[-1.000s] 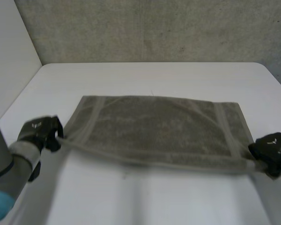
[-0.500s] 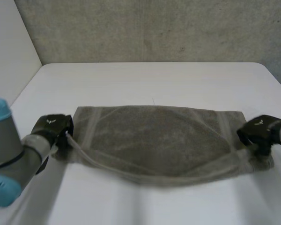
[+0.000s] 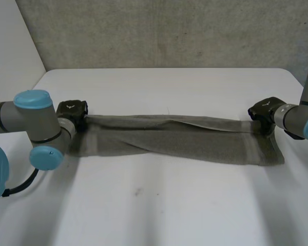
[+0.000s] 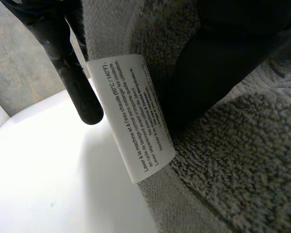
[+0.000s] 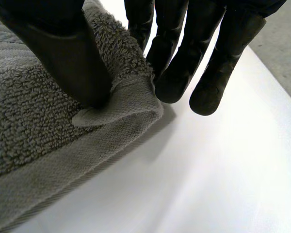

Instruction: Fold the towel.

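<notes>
Doubled towel (image 3: 179,139) spans both hands; right hand (image 5: 63,53) pinches its corner between thumb and fingers, left hand (image 4: 223,58) pinches the edge beside the label (image 4: 131,116). Lower both corners level before letting go

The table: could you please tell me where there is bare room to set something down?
Bare table lies between the towel and the robot's side, and between the towel and the wall. Crowded: along the towel, with the left hand and right hand at its ends.
</notes>
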`<action>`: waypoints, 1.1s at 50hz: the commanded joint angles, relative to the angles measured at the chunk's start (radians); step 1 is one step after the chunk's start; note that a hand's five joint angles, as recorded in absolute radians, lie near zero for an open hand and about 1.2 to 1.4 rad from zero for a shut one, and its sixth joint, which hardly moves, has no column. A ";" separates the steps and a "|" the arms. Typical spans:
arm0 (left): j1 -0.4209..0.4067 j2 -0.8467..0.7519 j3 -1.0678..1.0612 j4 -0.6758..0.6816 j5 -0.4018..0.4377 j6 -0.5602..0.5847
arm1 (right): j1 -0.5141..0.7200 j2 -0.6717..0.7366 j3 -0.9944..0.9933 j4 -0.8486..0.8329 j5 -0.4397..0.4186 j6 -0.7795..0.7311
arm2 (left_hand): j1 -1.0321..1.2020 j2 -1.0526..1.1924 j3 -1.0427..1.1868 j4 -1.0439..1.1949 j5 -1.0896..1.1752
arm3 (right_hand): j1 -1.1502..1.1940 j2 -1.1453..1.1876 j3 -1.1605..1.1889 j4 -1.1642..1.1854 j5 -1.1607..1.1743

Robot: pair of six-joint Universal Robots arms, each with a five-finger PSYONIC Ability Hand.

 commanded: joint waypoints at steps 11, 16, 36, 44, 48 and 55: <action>0.000 -0.084 0.143 0.002 0.005 0.002 | 0.000 0.064 -0.090 -0.002 0.032 0.010 | 0.201 0.178 0.178 0.177 0.201 | 0.042 0.062 0.053 0.058 0.306; 0.000 -0.110 0.190 0.002 0.008 0.004 | 0.000 0.066 -0.105 -0.004 0.032 0.012 | 0.201 0.178 0.178 0.177 0.201 | 0.042 0.062 0.053 0.058 0.306; -0.028 -0.033 0.223 -0.003 0.005 -0.051 | -0.001 -0.015 -0.216 -0.110 0.114 0.174 | -1.017 -1.040 -1.040 -1.041 -1.017 | -1.179 -1.160 -1.169 -1.164 -0.916; -0.031 0.196 0.097 0.003 0.009 -0.154 | -0.017 -0.230 -0.190 -0.126 0.092 0.334 | -1.017 -1.040 -1.040 -1.041 -1.017 | -1.179 -1.160 -1.169 -1.164 -0.916; -0.037 0.276 0.032 0.002 0.011 -0.157 | -0.017 -0.342 -0.060 -0.125 0.062 0.343 | -1.017 -1.040 -1.040 -1.041 -1.017 | -1.179 -1.160 -1.169 -1.164 -0.916; -0.074 0.429 -0.183 -0.006 0.013 -0.151 | -0.017 -0.489 0.212 -0.131 -0.028 0.315 | -0.976 -0.999 -0.999 -1.000 -0.976 | -1.179 -1.160 -1.169 -1.164 -0.916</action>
